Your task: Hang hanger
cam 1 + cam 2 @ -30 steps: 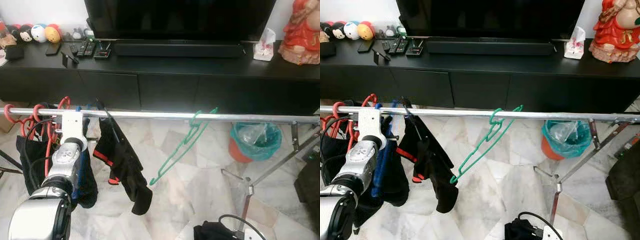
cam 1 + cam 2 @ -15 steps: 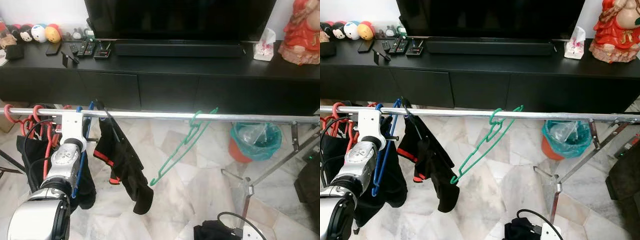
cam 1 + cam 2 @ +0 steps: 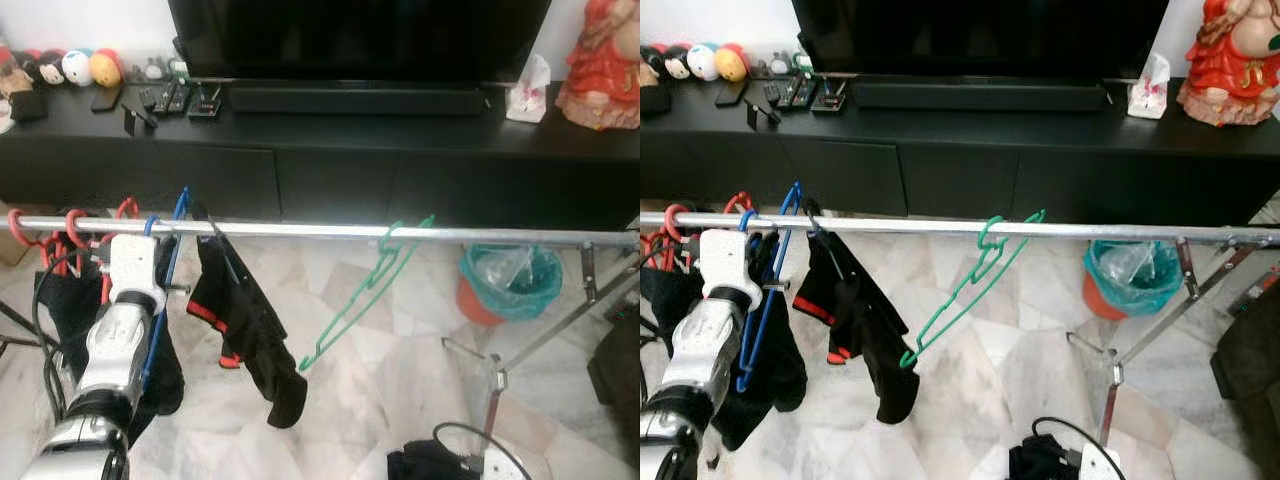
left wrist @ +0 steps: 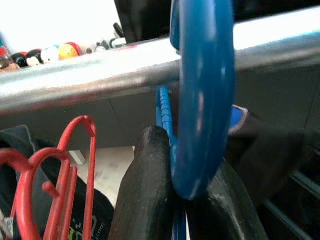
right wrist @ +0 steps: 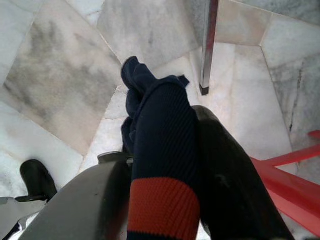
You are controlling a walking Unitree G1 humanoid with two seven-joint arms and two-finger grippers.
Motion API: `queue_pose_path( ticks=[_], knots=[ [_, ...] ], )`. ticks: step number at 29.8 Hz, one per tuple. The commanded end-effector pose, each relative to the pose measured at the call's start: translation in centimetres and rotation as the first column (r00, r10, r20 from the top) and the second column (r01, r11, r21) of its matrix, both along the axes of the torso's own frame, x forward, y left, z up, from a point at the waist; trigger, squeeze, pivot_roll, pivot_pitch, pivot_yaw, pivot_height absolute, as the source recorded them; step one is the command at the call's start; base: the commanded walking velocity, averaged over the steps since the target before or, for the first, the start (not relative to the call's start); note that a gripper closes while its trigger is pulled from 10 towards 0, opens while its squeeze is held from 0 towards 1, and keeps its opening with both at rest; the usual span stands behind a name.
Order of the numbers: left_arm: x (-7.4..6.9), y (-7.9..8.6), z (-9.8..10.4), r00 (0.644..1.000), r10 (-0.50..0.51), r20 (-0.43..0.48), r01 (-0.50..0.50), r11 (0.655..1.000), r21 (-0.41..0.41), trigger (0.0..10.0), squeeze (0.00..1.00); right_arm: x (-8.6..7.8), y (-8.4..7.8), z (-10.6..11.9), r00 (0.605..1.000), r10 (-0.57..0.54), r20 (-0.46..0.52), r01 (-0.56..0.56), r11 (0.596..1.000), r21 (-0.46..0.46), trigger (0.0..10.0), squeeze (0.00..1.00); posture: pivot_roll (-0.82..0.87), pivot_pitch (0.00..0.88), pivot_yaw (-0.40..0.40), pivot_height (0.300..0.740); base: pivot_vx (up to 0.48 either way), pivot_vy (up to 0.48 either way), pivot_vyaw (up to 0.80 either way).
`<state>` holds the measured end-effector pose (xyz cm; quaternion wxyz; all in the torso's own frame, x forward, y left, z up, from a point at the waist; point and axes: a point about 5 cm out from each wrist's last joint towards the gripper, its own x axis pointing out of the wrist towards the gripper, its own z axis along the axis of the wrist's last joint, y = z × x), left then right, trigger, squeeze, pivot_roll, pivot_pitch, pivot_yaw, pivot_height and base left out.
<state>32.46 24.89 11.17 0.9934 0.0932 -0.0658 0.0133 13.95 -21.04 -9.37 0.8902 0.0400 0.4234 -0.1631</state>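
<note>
Blue hanger (image 3: 768, 290) is held at the metal rail (image 3: 940, 228) near its left end, hook (image 4: 202, 95) in front of the rail, body dropping down beside the left arm. Left gripper (image 4: 187, 200) is just under the rail, its two black fingers (image 4: 145, 190) clenched on the blue hanger right below the hook. White wrist block of the left arm (image 3: 720, 265) sits just below the rail, silver forearm running down to the lower left corner of the head view.

Left of the blue hanger: red hangers (image 3: 70, 235) on the same rail, dark clothes (image 3: 70, 310) hanging under them. Just right of it: a black garment with red trim (image 3: 245, 320) draped from the rail. Further along, about mid-rail, a green hanger (image 3: 970, 290) hooked on and tilted, empty. Rail's right end meets the rack's folding legs (image 3: 1140, 340).

Right gripper (image 5: 165, 210) points down at the marble floor (image 5: 60, 75), fingers grasping a navy sock with a red band (image 5: 162, 165); a rack leg (image 5: 209, 45) and red plastic bars (image 5: 285, 180) nearby.

Behind the rail: black TV cabinet (image 3: 350, 150) with a TV (image 3: 360, 40), soundbar (image 3: 355, 100), remotes (image 3: 170, 98), small round toys (image 3: 75, 65) at the left end, tissue pack (image 3: 527, 90) and red figurine (image 3: 605, 65) at the right end. Bin with green liner (image 3: 512, 280) on the floor below the right end of the rail.
</note>
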Motion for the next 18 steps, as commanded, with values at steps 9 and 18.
queue_pose_path(
  ticks=[9,18],
  knots=[
    [-4.4,-1.2,-3.8,0.996,-0.005,-0.092,0.005,1.0,-0.007,10.0,0.0,0.5,0.3,0.1,1.0,0.014,-0.001,-0.014,1.0,0.004,10.0,0.0,0.02,0.072,0.037,0.74,0.0,0.0,0.0],
    [-4.9,-1.2,-5.1,0.988,0.048,-0.147,-0.052,0.998,-0.025,10.0,0.0,2.1,-0.2,0.9,0.997,0.009,0.071,-0.008,1.0,-0.016,10.0,0.0,0.01,0.051,0.036,0.74,0.0,0.0,0.0]
  ],
)
